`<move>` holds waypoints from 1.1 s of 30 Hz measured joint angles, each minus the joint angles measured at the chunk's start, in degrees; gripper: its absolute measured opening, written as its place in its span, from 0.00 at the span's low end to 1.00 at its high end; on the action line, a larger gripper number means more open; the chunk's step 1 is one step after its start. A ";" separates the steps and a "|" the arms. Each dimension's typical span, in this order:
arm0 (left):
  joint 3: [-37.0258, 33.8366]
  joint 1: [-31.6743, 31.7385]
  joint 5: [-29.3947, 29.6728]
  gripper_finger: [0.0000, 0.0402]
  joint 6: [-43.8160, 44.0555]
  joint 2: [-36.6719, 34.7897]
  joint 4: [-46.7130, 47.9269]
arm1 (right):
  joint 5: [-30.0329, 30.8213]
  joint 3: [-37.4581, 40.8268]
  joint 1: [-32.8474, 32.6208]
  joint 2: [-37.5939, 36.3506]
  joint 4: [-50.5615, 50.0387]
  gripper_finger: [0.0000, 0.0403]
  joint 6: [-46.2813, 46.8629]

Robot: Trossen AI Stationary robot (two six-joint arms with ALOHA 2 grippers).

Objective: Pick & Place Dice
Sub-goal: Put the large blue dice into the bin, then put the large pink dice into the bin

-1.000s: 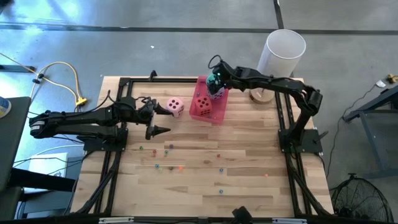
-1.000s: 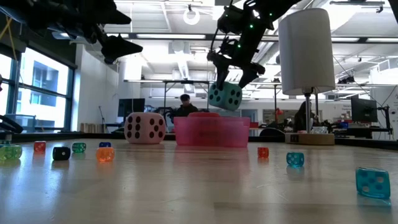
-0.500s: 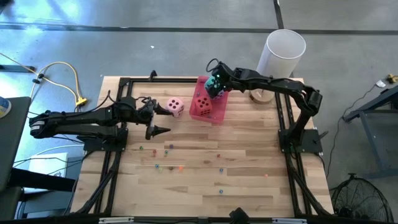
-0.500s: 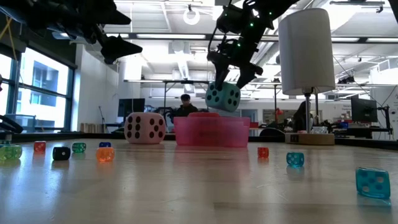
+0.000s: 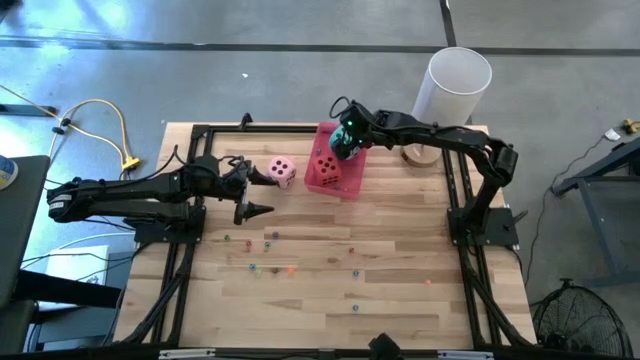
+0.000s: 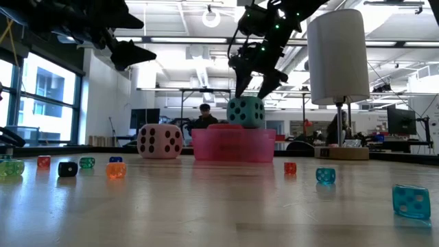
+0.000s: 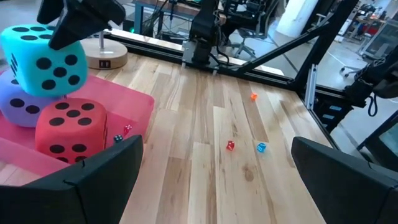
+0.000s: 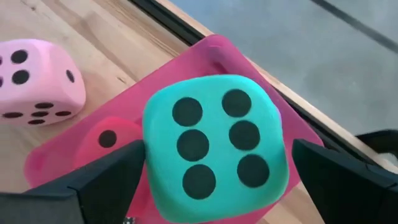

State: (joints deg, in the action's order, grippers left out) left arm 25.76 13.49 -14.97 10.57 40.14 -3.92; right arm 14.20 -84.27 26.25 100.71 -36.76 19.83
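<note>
Fingers [image 6: 254,74] of the right arm spread wide above the teal die [image 6: 245,112], six-pip face up, resting in the tray [image 6: 233,145]; left fingers [image 5: 252,187] wide open

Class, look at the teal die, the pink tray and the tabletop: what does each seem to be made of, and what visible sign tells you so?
Teal die: probably foam or another soft material; matte, rounded corners, flat dark pips.
Pink tray: likely plastic; glossy and translucent, thin walls.
Tabletop: wood; pale planks with visible grain and joint lines, smooth finish.
</note>
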 joint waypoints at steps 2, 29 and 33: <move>0.00 -0.13 0.01 1.00 0.00 0.00 0.00 | -0.54 0.00 0.51 0.01 -0.34 0.99 1.22; 0.00 -0.17 -0.01 1.00 -0.04 0.00 0.09 | 0.86 -0.02 -0.80 -0.25 5.12 0.99 -2.52; 0.00 -0.17 0.01 1.00 -0.05 0.00 0.09 | 2.23 -0.02 -2.09 -1.69 4.72 0.99 -3.68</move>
State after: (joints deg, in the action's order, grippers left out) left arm 25.76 13.32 -14.96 10.51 40.14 -3.84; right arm 16.44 -84.29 24.15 99.01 -32.04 16.15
